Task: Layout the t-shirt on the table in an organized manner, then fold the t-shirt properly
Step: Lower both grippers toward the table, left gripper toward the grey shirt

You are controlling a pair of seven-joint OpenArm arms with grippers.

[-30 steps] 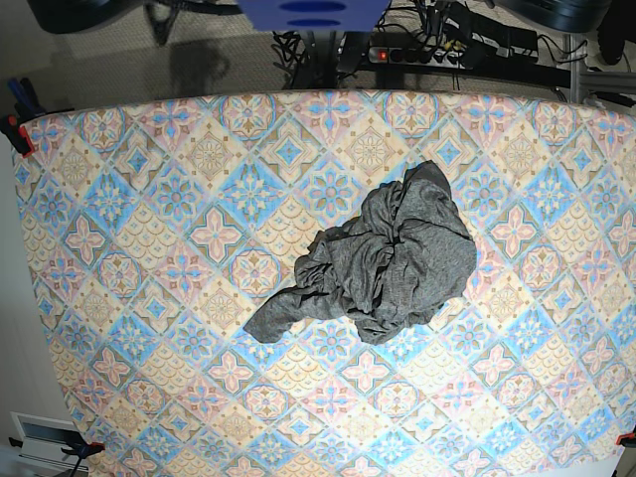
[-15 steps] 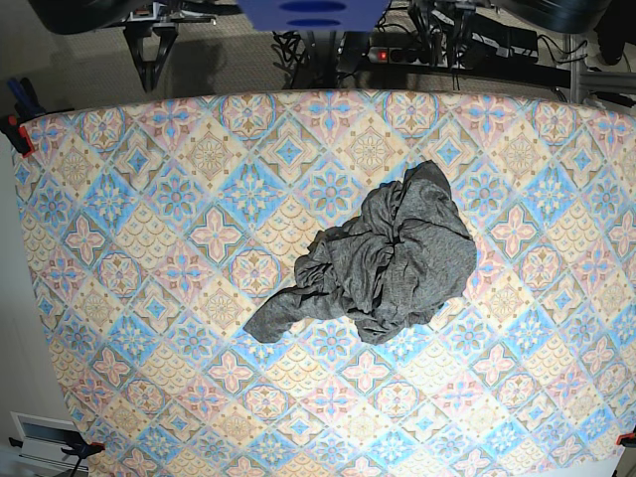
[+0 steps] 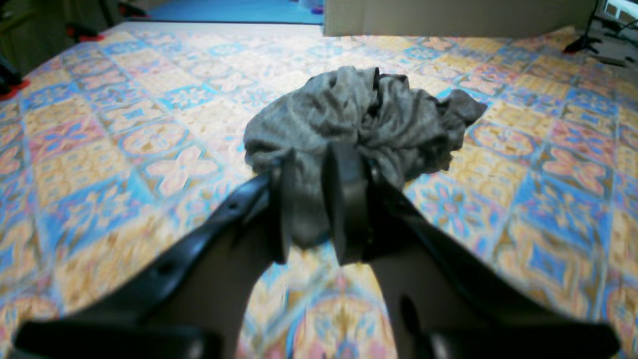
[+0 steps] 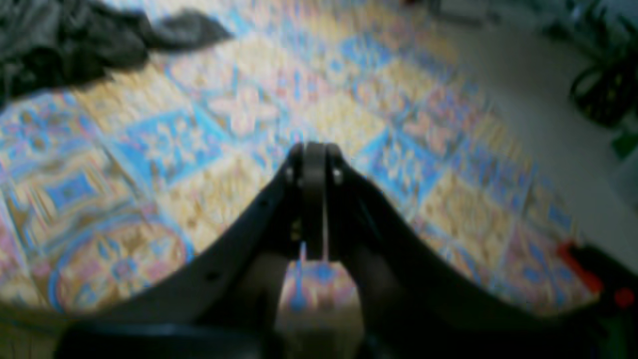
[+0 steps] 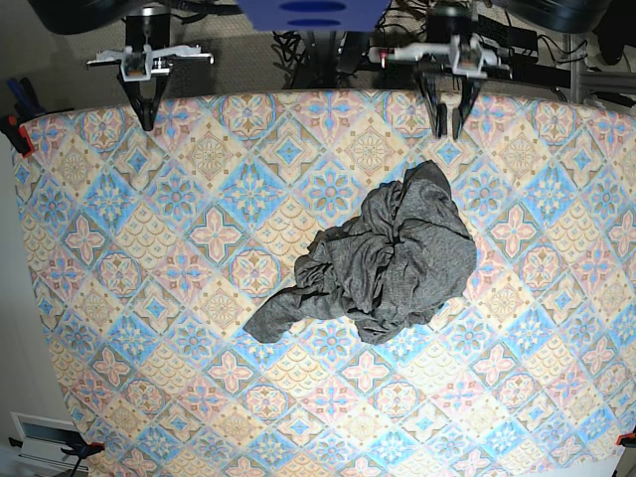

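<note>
The t-shirt (image 5: pixel 388 258) lies crumpled in a dark grey heap a little right of the middle of the table (image 5: pixel 149 248), one sleeve or corner trailing toward the front left. My left gripper (image 5: pixel 449 127) hangs over the far edge just behind the heap, its fingers a little apart and holding nothing. In the left wrist view the t-shirt (image 3: pixel 359 114) shows beyond the gap of that gripper (image 3: pixel 310 162). My right gripper (image 5: pixel 147 119) is at the far left edge, shut and empty. In the right wrist view its gripper (image 4: pixel 314 152) is shut and the t-shirt (image 4: pixel 75 40) lies off to the upper left.
A power strip with cables (image 5: pixel 417 55) lies on the floor behind the table. Red clamps (image 5: pixel 12 134) grip the cloth at the left edge. A white box (image 5: pixel 40 437) sits below the front left corner.
Both arms have come forward into the base view at the table's far edge. The left gripper's fingers have parted a little. The t-shirt has not moved.
</note>
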